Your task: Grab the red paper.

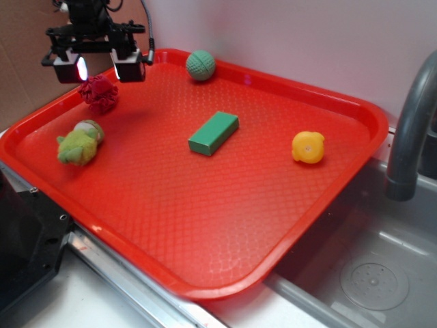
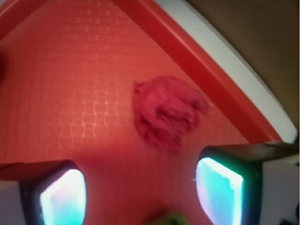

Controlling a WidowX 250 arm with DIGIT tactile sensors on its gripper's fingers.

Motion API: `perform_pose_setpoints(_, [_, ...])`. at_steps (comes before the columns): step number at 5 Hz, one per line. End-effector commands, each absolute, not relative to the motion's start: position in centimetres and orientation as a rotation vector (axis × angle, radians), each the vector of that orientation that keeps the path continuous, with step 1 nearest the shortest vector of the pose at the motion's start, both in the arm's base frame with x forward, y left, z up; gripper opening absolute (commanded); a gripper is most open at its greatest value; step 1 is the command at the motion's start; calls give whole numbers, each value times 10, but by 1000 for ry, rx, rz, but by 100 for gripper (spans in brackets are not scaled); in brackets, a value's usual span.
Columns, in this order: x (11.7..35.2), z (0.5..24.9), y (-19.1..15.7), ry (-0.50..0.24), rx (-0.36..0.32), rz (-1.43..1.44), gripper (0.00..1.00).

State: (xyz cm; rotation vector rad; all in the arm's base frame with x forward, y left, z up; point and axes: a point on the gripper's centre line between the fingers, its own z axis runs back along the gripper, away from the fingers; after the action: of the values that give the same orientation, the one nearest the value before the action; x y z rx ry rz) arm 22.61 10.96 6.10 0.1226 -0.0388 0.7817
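Pincer [image 1: 99, 68] wide, above the red paper [image 1: 100, 93]. Looks light, soft, crushable. You should close across its ruffled middle.

exterior: set high at the front, looking down and across the whole red tray [image 1: 205, 225], sink edge at right | wrist: mounted on the hand [image 2: 140, 197], pointing down at the tray's corner, very close, blurred | shared: red paper [image 1: 100, 93] [image 2: 166, 112], nearby tray rim, both fingers [image 2: 63, 197].
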Motion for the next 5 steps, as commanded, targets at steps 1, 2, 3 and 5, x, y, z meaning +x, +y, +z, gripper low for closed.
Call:
perform_pose_setpoints(1, [226,56,136,-78,124,772,100])
perform_pose_setpoints(2, [233,44,138,-65,112,745,100])
perform_pose_setpoints(3, [245,28,131,-39,92,725,100])
perform_pose_setpoints(5, [251,19,130,-31,150,678,0])
